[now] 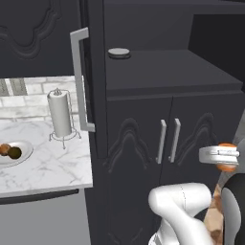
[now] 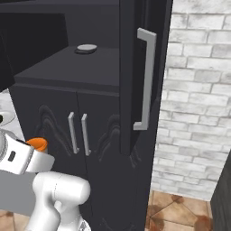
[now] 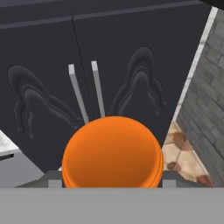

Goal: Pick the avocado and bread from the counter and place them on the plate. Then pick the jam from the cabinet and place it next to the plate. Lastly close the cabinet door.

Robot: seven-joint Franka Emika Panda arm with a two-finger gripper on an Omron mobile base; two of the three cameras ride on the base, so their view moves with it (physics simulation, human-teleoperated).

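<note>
The gripper [image 3: 111, 183] is clamped on the orange-lidded jam [image 3: 112, 151] down by the low doors [image 1: 167, 139], far from the plate [image 1: 21, 154]; a wide swing could clip the open door [image 1: 93, 76].

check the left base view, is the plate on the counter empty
No, the plate holds the orange-brown bread and the dark avocado side by side.

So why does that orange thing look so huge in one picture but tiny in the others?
In the hand view the orange-topped jar sits right in front of the camera between the gripper's fingertips, so it looks huge and its rim a little soft. In the left base view it is a small, crisp orange spot far from the camera; the same in the right base view.
</note>
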